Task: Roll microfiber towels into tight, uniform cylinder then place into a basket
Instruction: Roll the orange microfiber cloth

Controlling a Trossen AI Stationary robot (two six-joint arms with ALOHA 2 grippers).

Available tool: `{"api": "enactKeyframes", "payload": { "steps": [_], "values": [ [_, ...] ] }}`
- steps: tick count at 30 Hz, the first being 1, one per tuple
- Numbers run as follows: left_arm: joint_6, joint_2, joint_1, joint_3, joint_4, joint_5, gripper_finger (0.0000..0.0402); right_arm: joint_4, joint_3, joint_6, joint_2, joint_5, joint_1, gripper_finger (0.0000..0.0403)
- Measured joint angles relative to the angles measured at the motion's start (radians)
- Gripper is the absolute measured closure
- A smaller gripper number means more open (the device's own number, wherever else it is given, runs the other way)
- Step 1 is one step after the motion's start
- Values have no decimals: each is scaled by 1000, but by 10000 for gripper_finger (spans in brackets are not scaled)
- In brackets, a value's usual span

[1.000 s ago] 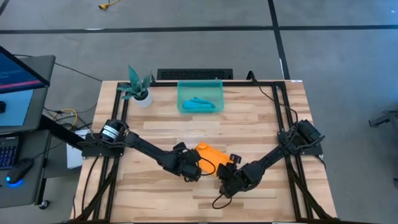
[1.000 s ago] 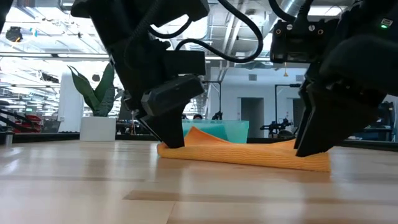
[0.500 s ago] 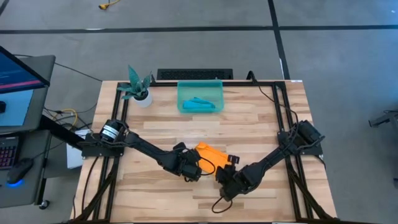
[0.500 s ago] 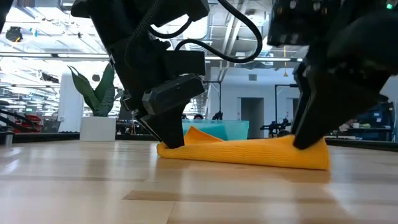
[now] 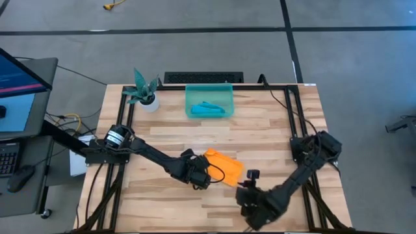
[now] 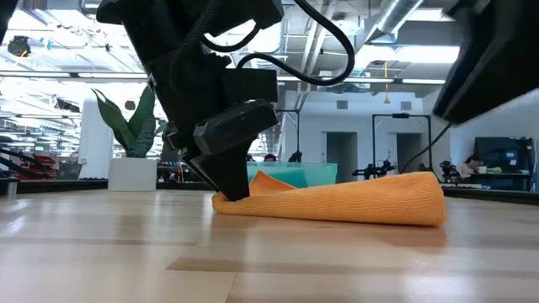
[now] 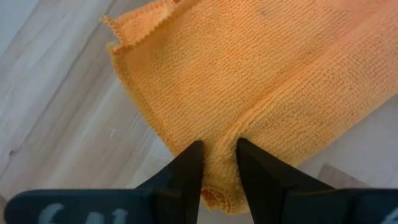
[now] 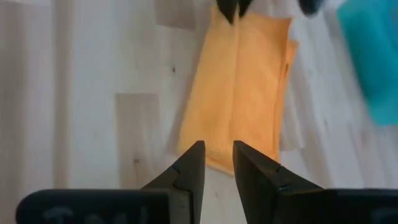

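The orange-yellow towel (image 5: 225,165) lies on the table as a loose, partly rolled band; in the low view (image 6: 354,204) its right end is thick and rounded. My left gripper (image 5: 207,174) is shut on its left end. My right gripper (image 5: 249,181) is shut and empty, clear of the towel on its near side; its wrist view (image 8: 217,149) shows the towel (image 8: 239,93) ahead of it. The teal-blue towel (image 5: 209,108) lies rolled inside the teal bin (image 5: 190,97) at the far edge. My left gripper pinches a raised fold of the orange towel (image 7: 219,140) between its two fingers, close to the towel's left end. The fingers come from above, slanting down (image 6: 227,172). The towel rests slack on the table.
A white pot with a teal plant (image 5: 147,97) stands left of the bin. A dark bar (image 5: 203,78) lies behind the bin. Bare wood shows along the table's right side (image 5: 286,123) and near left (image 5: 149,195).
My right gripper has come off the orange towel's right end, risen and drawn back toward the table's near edge. That end of the towel, flat a second ago, now stands thicker and rounded. My left gripper has kept its hold.
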Motion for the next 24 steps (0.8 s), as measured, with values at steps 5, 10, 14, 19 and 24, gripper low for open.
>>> {"api": "enactKeyframes", "payload": {
  "steps": [5, 10, 14, 19, 24],
  "values": [
    [-103, -2, 2, 0, 0, 49, 305, 5, -2, -41, 0, 81, 76, 295],
    [-160, -2, 2, 0, -2, 57, 305, 136, -66, -125, 0, 77, 68, 294],
    [-161, -2, 1, 0, -2, 57, 305, 254, -115, -209, 0, 70, 39, 286],
    [-161, -2, 1, 0, -2, 57, 305, 307, -146, -252, 0, 44, 9, 249],
    [-161, -2, 1, 0, -2, 57, 305, 327, -186, -253, 0, 14, -24, 210]
  ]
}}
